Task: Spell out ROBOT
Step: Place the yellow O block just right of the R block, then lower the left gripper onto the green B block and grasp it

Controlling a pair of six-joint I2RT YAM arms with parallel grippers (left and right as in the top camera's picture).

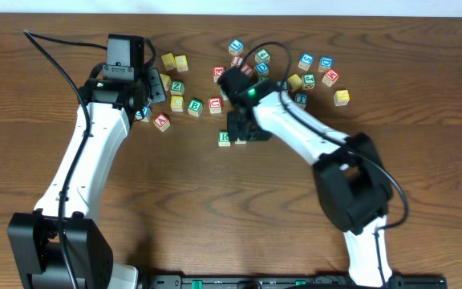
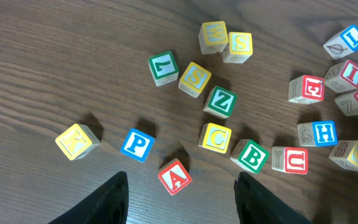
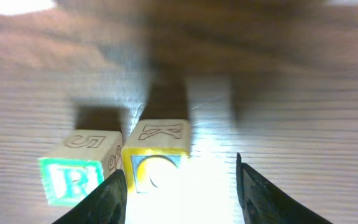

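Right gripper (image 3: 180, 169), jaws apart, straddles a yellow-bordered O block (image 3: 156, 158) with K on its side. A green R block (image 3: 73, 180) sits just beside it, outside the fingers. Left gripper (image 2: 180, 177) gapes too.

The wooden table (image 1: 215, 209) carries many scattered letter blocks (image 1: 195, 106).

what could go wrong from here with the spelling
The O block sits right beside the R block, and the open right gripper straddles it; lifting away could knock either askew. The B block is crowded between the C block and U block, so the left gripper may bump them.
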